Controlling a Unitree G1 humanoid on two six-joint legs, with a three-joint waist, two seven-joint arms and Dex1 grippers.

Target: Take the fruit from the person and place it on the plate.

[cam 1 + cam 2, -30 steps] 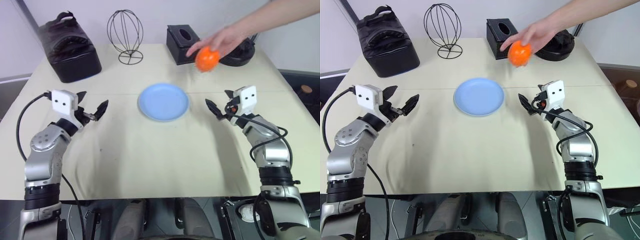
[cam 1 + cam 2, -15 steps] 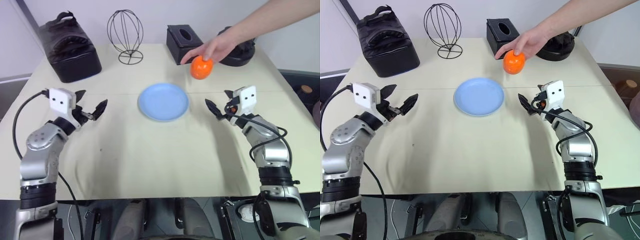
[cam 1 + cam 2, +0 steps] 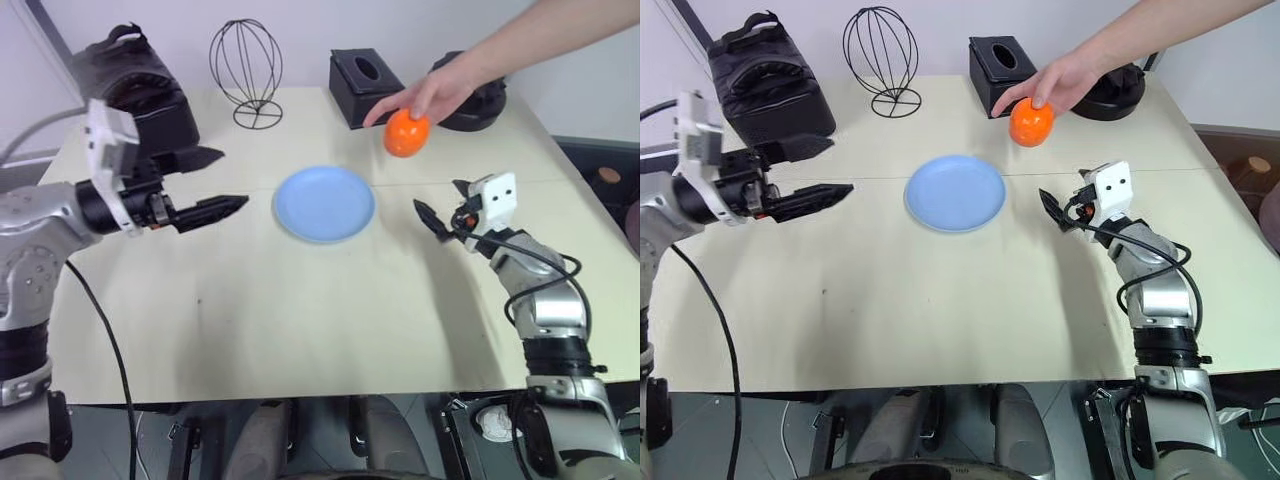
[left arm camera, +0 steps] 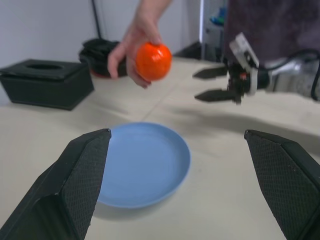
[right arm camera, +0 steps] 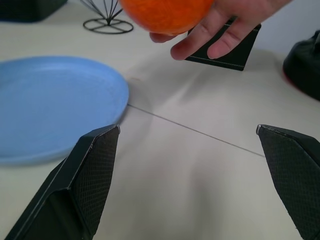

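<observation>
Beyond the plate (image 3: 324, 203) rim, hand-held fruit (image 3: 406, 133), both pincers (image 3: 216, 184) (image 3: 441, 216) apart.

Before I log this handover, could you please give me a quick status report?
Left gripper and right gripper: jaws open, empty. Orange in the person's hand, above the table beyond the plate. Plate bare; nothing in the way.
</observation>
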